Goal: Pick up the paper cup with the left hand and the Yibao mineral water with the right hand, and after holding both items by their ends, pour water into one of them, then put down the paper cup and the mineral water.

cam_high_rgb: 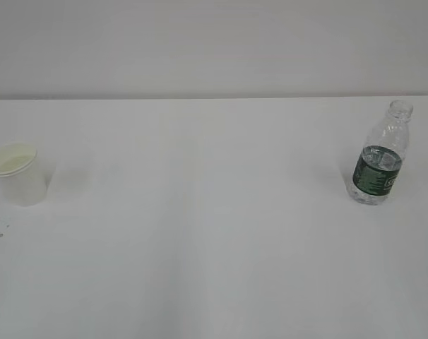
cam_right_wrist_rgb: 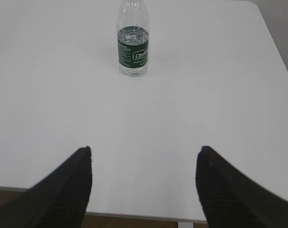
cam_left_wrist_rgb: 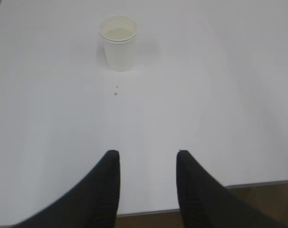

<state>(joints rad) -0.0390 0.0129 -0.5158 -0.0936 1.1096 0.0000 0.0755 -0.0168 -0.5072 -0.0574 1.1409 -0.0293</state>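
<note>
The small white tapered paper cup stands upright at the far left of the exterior frame, its rolled rim and pale cream inside showing, and in the left wrist frame it sits in the upper middle, with two tiny dark specks on the surface just below it. The small clear ribbed plastic bottle of Yibao mineral water, uncapped and banded with a dark green label around its lower half, stands upright at the right of the exterior frame, well apart from the cup; in the right wrist frame it appears at the top centre with water reaching up to about the top of the label. Both rest on a plain white table that fills most of every frame (its near edge shows along the bottom of both wrist frames). The black left hand gripper sits at the bottom of its frame, jaws parted with nothing between them, well short of the cup. The black right hand gripper sits at the bottom of its frame, jaws spread wider and likewise holding nothing, well short of the bottle.
</note>
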